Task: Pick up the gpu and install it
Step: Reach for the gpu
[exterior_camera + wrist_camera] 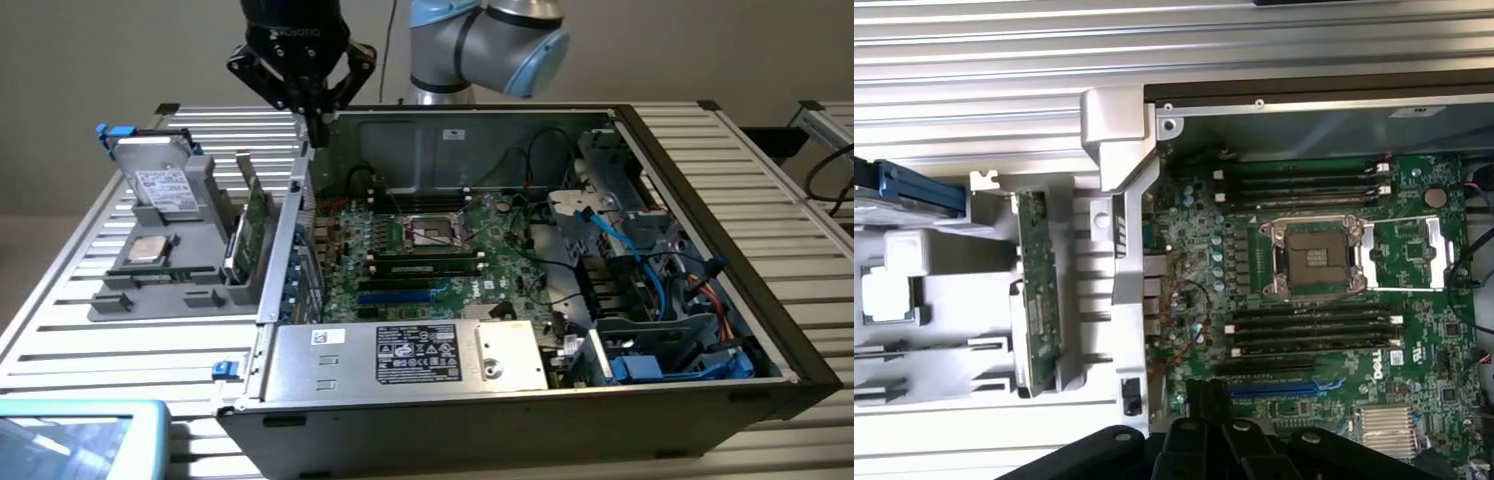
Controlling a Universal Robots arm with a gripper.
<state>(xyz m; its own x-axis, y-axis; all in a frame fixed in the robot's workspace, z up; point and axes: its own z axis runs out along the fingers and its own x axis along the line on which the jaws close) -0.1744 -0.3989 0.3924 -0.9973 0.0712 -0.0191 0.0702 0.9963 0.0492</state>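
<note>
Nearest the exterior camera, at about seven o'clock in that view, a blue-edged screen (67,440) lies on the slatted table (747,160). Just beyond it stands the open computer case (507,435), with the silver power supply (400,355) at its near end and the green motherboard (414,250) flat on its floor further in. The board's processor socket (430,232) sits near the middle.

At nine o'clock from the case, just beside its side wall, a grey holder (147,300) rests on the table. The gpu (247,235) stands in it on its long edge in the slot closest to the case, green face showing. No part of the robot touches it. Further out in the holder lies what looks like a processor chip (144,250) — small and hard to make out. Behind it a hard drive (163,185) with a white label leans upright.

Farthest back, at eleven o'clock from the case, the gripper (318,128) hangs over the case's far corner, well above the gpu and apart from it. Its fingers (1199,430) are pressed together with nothing between them — the hand is empty. The grey-and-blue arm (487,40) rises behind it at twelve o'clock.
</note>
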